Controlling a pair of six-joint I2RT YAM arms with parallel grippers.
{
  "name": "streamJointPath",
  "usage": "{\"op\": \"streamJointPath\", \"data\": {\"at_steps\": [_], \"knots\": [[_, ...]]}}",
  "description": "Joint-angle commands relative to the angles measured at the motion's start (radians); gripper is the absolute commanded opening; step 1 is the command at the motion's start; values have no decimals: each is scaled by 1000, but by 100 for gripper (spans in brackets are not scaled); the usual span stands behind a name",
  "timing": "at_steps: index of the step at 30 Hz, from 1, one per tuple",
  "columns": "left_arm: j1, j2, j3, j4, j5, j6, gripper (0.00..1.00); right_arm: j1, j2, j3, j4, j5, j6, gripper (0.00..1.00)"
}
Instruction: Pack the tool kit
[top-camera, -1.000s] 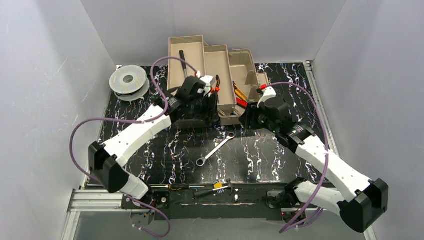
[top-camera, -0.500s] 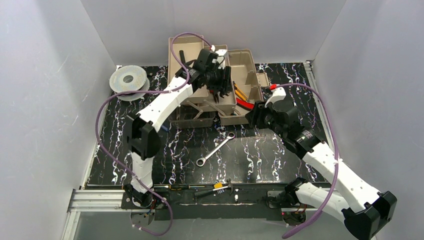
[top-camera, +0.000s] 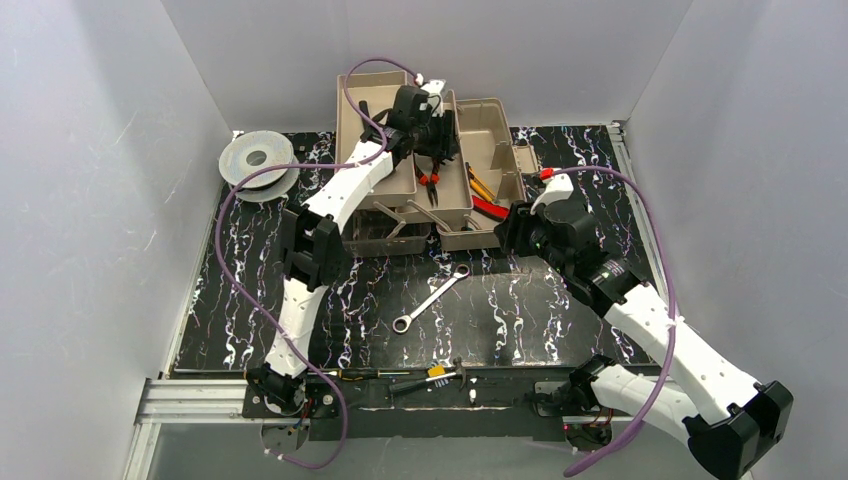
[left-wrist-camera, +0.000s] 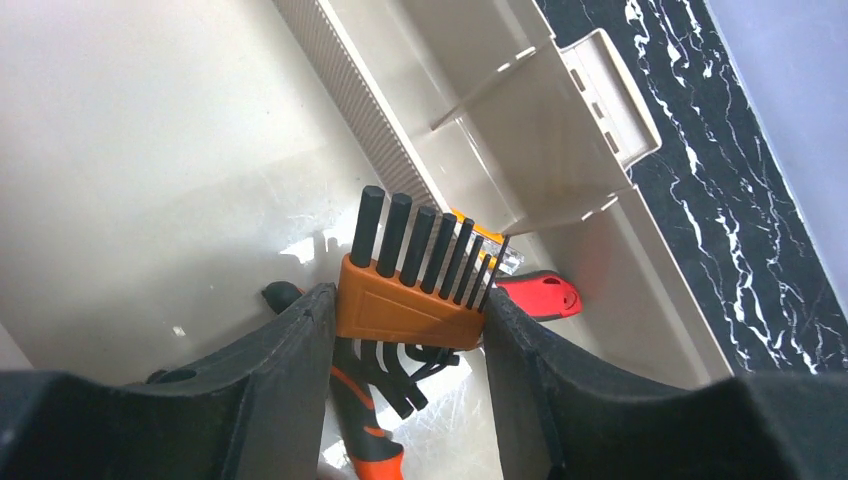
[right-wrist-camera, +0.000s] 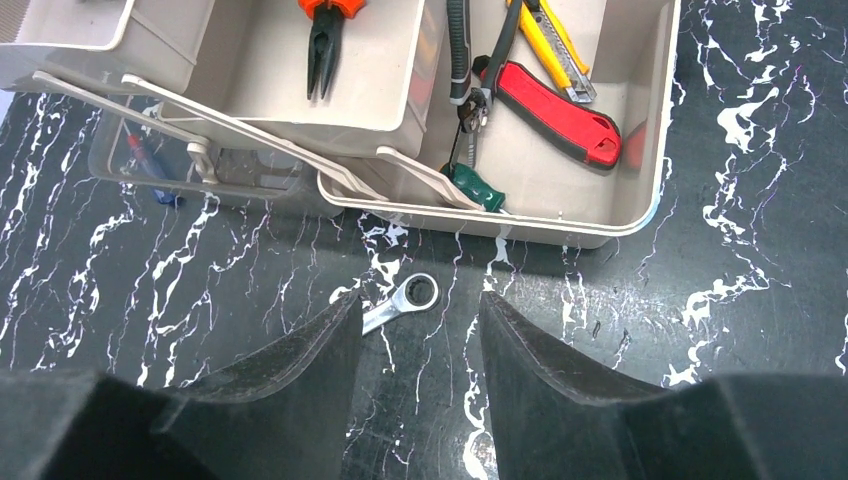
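**Left tool (left-wrist-camera: 408, 300) pinching an orange plastic holder of black hex keys (left-wrist-camera: 420, 312)**

Both fingers press on the holder's short ends, so its long axis runs from finger to finger. The keys stand in one row pointing away from the wrist, longest on the left. The holder hangs over the middle tray of the large tan-brown plastic toolbox (top-camera: 350, 110), above one pair of orange-handled pliers (top-camera: 430, 185) whose jaws point toward the near edge. The toolbox stands open in three stepped levels at the far side of the black marbled table (top-camera: 500, 320).

Right tool (right-wrist-camera: 418, 300) is spread and holds nothing, just before the toolbox's front wall. One silver wrench (top-camera: 430, 298) lies diagonally on the table near it, apart from the box, its far end toward the front wall. One round grey spool (top-camera: 257, 160) sits at the far left.
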Motion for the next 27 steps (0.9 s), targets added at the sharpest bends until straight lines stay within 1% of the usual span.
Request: {"op": "streamJointPath", "data": {"at_steps": [1, 3, 4, 5, 6, 7, 8, 12, 20, 23, 27], "knots": [[7, -37, 49, 125, -54, 80, 35, -5, 4, 12, 35, 14, -18, 54], [8, -49, 27, 173, -31, 115, 63, -6, 7, 10, 35, 14, -17, 54], [8, -57, 19, 189, -29, 120, 75, -6, 8, 10, 35, 14, -17, 54], [8, -64, 13, 197, -30, 122, 84, -7, 8, 11, 35, 14, -16, 53], [8, -74, 5, 205, -34, 126, 92, -7, 8, 12, 34, 15, -17, 53], [8, -84, -2, 210, -34, 130, 96, -7, 8, 12, 33, 16, -18, 53], [7, -93, -6, 214, -30, 131, 98, -8, 7, 12, 32, 16, -19, 54], [8, -140, -14, 211, -7, 128, 98, -10, 11, 20, 23, 12, -20, 54], [8, -312, -97, 234, 73, 68, 98, -13, 39, 54, -5, -36, -15, 53], [8, -397, -157, 217, 77, 38, 98, -19, 103, 111, -33, -46, -16, 54], [8, -546, -301, 187, 36, -6, 98, -40, 248, 279, -115, -68, -19, 53]]}}
